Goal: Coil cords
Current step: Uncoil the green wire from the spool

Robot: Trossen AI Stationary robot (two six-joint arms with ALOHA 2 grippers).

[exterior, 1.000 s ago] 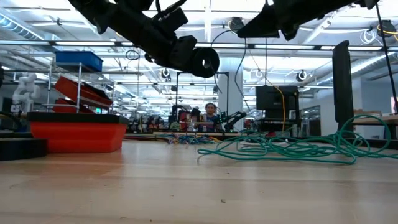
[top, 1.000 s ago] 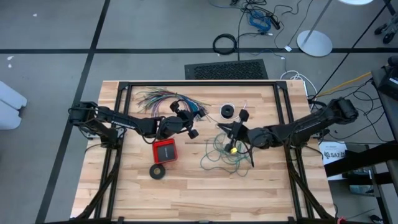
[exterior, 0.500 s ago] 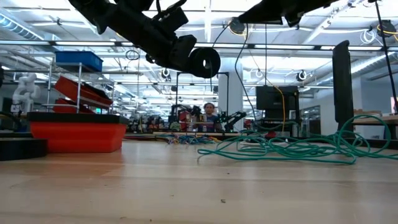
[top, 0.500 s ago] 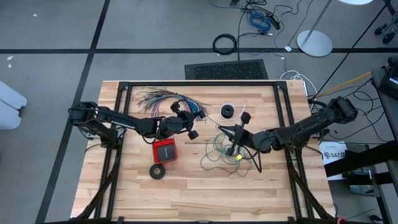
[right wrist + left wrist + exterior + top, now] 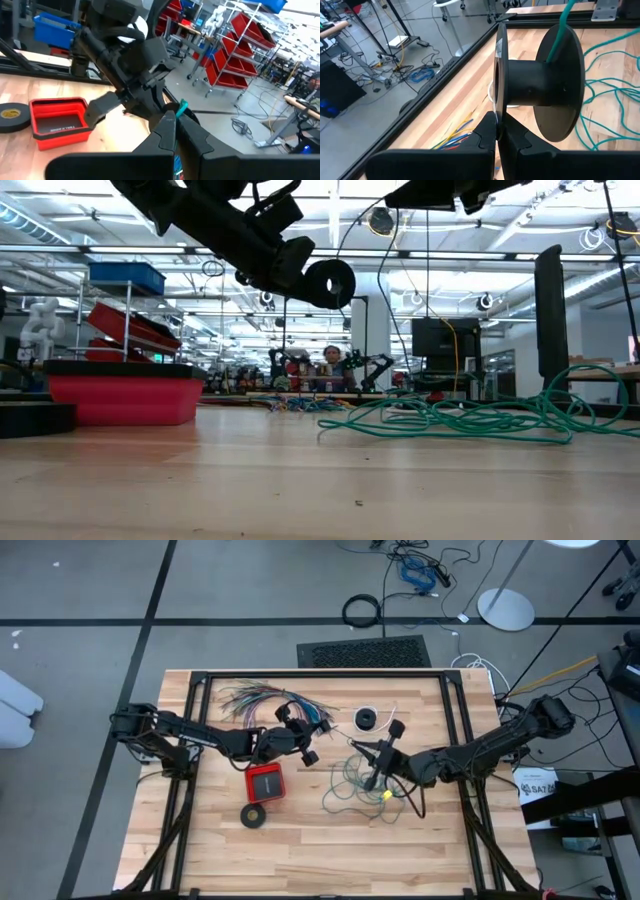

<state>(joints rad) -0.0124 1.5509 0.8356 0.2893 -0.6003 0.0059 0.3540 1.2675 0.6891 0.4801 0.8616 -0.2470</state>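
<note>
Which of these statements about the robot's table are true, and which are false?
1. The left gripper has its fingers shut on the flange of a black spool. True.
2. The red tray lies on the right arm's side of the table. False: it lies on the left arm's side.
3. The teal wire lies in a loose tangle on the wood. True.
4. The black tape ring sits inside the red tray. False: it lies on the wood beside it.
5. The right gripper has its fingers wide open. False: they are shut, pinching the teal wire.
</note>
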